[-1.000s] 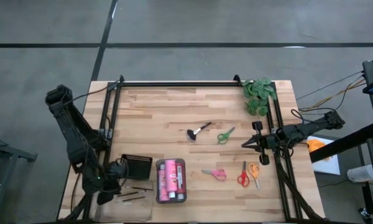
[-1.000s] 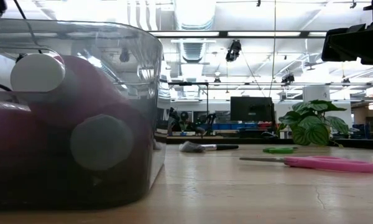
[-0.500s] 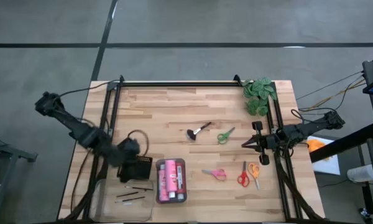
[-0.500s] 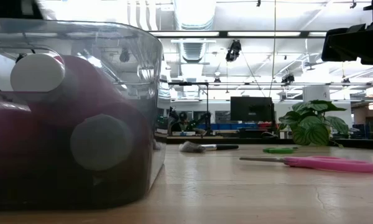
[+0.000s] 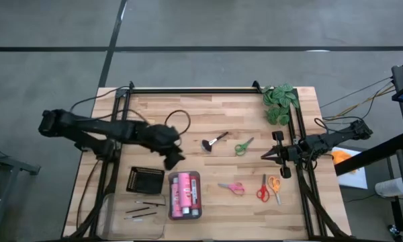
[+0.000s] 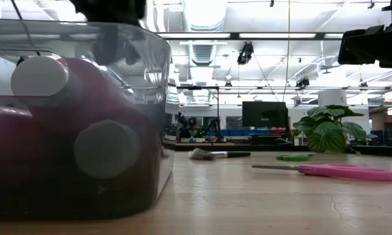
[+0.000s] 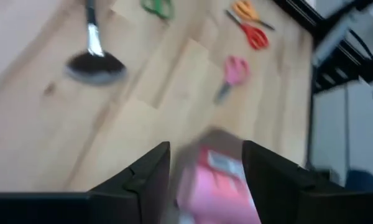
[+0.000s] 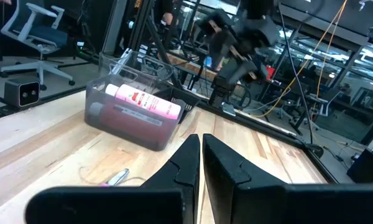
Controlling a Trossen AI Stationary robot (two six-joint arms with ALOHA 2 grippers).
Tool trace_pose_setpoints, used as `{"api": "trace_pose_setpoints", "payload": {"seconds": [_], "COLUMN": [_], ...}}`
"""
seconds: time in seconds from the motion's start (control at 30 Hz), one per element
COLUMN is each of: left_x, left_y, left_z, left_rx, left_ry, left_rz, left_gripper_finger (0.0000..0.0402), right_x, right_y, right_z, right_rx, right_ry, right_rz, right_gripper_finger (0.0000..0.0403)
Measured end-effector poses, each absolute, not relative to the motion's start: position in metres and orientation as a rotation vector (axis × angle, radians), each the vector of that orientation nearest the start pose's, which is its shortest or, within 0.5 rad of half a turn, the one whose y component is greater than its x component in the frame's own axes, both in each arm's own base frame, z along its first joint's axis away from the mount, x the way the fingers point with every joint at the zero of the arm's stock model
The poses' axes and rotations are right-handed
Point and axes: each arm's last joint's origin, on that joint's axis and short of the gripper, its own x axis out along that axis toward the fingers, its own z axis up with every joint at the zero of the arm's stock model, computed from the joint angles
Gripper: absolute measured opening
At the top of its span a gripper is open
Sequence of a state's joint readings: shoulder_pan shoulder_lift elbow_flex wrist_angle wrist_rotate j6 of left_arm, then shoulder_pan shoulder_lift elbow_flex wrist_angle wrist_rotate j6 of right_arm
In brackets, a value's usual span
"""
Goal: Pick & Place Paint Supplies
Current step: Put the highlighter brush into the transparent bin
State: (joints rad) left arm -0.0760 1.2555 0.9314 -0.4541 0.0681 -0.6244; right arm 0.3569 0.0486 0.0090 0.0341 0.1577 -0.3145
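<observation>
Across the counter [image 5: 188, 117] the left pincer [image 5: 174, 160] is carried, spread and empty, above bare table behind the clear tray [image 5: 185, 195] where the paint bottles [image 5: 184, 193] lie; the fluffy brush [image 5: 213, 141] is judged next, needing a descent around it; the right pincer [image 5: 267, 155], clenched, is parked by the edge

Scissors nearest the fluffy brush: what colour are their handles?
Green, clearest in the high view.
</observation>
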Motion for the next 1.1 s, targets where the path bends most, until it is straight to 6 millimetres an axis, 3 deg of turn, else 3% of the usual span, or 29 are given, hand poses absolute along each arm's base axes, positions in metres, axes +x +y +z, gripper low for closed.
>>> {"api": "trace_pose_setpoints", "payload": {"seconds": [0.17, 0.4, 0.67, 0.83, 1.1], "left_x": [0.288, 0.349, 0.405, 0.421, 0.43], "left_y": [-0.004, 0.008, 0.021, 0.038, 0.058], "left_z": [0.248, 0.238, 0.204, 0.178, 0.145], "left_rx": [-0.573, -0.446, -0.285, -0.29, -0.353], "left_ry": [0.83, 0.856, 0.902, 0.942, 0.97], "left_rz": [0.172, 0.23, 0.343, 0.411, 0.474], "left_gripper_finger": [0.0204, 0.0204, 0.0204, 0.0204, 0.0204], "right_x": [0.095, 0.095, 0.095, 0.095, 0.095], "right_y": [0.031, 0.031, 0.031, 0.031, 0.031], "right_z": [0.166, 0.166, 0.166, 0.166, 0.166], "right_rx": [-0.315, -0.315, -0.315, -0.315, -0.315], "right_ry": [-0.026, -0.026, -0.026, -0.027, -0.026], "right_rz": [0.198, 0.198, 0.198, 0.198, 0.198], "right_gripper_finger": [0.0015, 0.0015, 0.0015, 0.0015, 0.0015]}}
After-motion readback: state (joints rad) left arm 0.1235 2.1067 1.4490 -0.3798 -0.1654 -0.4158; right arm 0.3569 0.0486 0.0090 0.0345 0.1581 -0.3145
